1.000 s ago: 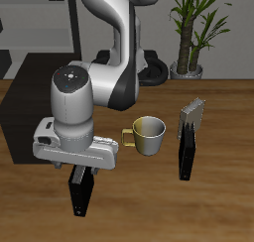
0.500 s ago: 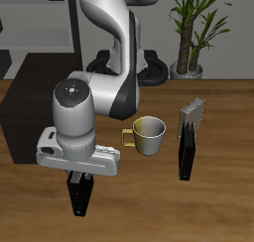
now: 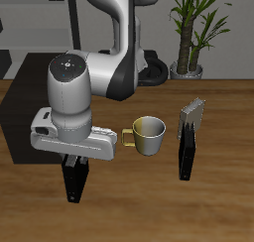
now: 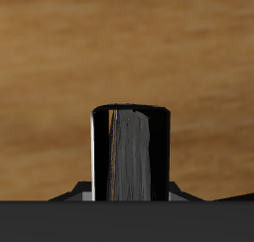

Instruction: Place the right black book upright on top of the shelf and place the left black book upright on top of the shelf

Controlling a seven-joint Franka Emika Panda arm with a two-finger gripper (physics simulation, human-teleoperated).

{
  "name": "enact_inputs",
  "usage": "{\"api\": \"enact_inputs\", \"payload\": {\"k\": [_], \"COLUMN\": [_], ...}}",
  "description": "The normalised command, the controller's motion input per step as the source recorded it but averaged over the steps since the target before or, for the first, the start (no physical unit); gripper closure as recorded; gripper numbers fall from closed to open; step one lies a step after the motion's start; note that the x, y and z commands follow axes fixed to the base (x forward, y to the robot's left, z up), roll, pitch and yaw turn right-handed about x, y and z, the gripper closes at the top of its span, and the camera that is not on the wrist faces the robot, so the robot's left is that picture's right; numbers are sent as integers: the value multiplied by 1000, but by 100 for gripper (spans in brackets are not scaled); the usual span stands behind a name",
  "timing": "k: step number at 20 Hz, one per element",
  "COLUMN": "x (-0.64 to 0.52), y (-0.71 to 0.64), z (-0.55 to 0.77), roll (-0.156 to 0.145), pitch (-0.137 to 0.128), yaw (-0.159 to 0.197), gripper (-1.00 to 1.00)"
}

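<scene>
Shifted toward the shelf (image 3: 25, 112) and lifted slightly, the gripper (image 3: 74, 163) clamps the left black book (image 3: 74, 180) upright (edge-on, ready for standing), while the right black book (image 3: 189, 142) waits beside the cup (image 3: 148, 135).

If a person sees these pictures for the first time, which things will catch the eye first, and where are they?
The big white arm fills the middle of the exterior view, and its hand holds a black book upright near the table's front edge. Beside it stands a yellow mug, and past the mug a second black book stands upright. Behind the arm sits the low black shelf, its visible top bare.
</scene>
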Motion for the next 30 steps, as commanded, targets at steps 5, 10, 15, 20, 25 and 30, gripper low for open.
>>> {"api": "enact_inputs", "payload": {"k": [5,10,15,20,25,30], "x": [-444,-493,-438,-589,-420,-398], "y": [119,13,-20,-105,-239,-287], "z": [946,813,551,572,265,155], "roll": [11,-29,13,21,2,1], "pitch": [-82,-61,-75,-89,-50,-48], "yaw": [23,5,19,32,1,12], "gripper": [100,100,100,100,100,100]}}
